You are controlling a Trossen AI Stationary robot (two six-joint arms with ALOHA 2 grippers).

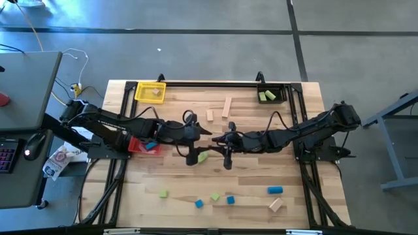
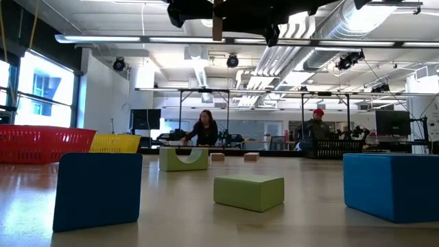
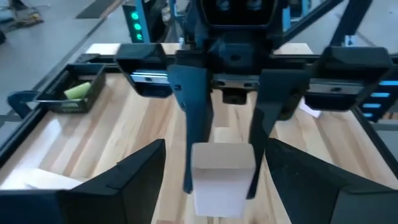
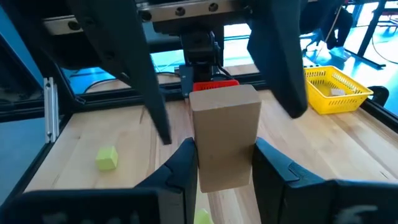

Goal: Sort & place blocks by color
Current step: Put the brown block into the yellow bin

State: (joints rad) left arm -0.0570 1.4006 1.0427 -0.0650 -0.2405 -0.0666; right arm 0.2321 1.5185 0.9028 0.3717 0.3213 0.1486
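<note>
Above the table's middle, my right gripper (image 1: 222, 140) is shut on a tan wooden block (image 4: 224, 124). My left gripper (image 1: 206, 135) faces it, partly open. Its fingers (image 4: 149, 87) stand on either side of the block's free end, apart from it. In the low view the block (image 2: 217, 26) hangs high above the table. Loose blocks lie on the wood: tan (image 1: 226, 106), green (image 1: 202, 157), blue (image 1: 275, 190), and several more near the front edge. My right gripper pinches the tan block's two opposite sides (image 4: 202, 165) between its two fingers (image 3: 196, 124). The fingers come nearly level from the table's right. The block is lifted clear of the table and sticks out past the fingertips toward my left gripper.
A yellow bin (image 1: 150, 91) holding a tan block stands at the far left, and a black bin (image 1: 271, 95) with green blocks at the far right. A red bin (image 1: 140, 145) with a blue block lies under my left arm. People stand in the room beyond.
</note>
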